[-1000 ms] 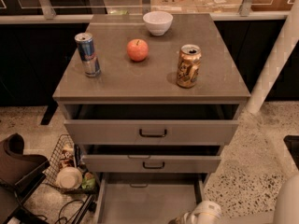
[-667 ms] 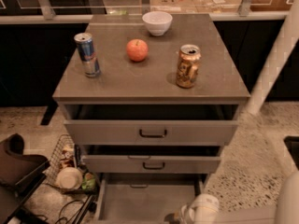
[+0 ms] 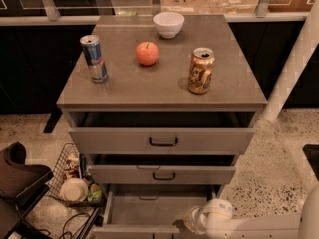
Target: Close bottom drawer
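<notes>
The bottom drawer point(image 3: 159, 209) of the grey cabinet is pulled far out, and its plain grey inside shows. Its front point(image 3: 134, 230) lies at the lower edge of the camera view. My gripper point(image 3: 192, 222) is at the end of the white arm point(image 3: 249, 225) that comes in from the lower right. It is at the right part of the drawer's front edge, low in the view. Whether it touches the front does not show.
The mid-sized drawer point(image 3: 162, 175) and the tallest top drawer point(image 3: 162, 141) both stand slightly open above. On the cabinet top are a blue can point(image 3: 93, 59), an apple point(image 3: 147, 53), a white bowl point(image 3: 168, 24) and a gold can point(image 3: 201, 70). A wire basket point(image 3: 67, 176) and a dark object point(image 3: 20, 180) are on the floor to the left. A white post point(image 3: 294, 63) stands to the right.
My arm's end has moved a little left and up, towards the front of the bottom drawer. The drawer itself has moved in a little.
</notes>
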Robot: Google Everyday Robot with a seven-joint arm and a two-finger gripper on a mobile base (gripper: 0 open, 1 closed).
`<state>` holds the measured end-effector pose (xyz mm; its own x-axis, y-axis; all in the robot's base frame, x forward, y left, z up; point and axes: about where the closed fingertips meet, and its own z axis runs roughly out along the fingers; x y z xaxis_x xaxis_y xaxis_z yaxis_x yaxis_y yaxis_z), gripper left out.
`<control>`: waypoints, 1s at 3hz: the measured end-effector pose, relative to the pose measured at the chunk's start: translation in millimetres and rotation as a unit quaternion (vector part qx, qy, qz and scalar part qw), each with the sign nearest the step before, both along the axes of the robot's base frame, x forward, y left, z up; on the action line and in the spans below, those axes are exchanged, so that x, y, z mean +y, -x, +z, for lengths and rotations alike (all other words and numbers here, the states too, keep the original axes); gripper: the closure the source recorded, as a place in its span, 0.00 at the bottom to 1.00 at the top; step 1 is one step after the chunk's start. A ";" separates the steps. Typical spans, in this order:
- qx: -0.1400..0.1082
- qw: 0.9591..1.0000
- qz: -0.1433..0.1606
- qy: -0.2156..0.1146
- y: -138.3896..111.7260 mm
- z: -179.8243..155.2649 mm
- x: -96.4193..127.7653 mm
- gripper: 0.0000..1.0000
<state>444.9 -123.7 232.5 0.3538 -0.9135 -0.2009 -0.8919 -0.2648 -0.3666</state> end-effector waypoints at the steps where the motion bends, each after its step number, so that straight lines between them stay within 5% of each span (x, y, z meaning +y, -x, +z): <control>1: 0.000 1.000 0.000 0.000 0.1 0.1 -0.1 1.00; 3: 0.026 0.995 -0.058 0.072 42.5 33.0 -37.1 1.00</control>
<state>402.4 -160.8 265.6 0.2368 -0.9682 -0.0803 -0.9361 -0.2052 -0.2857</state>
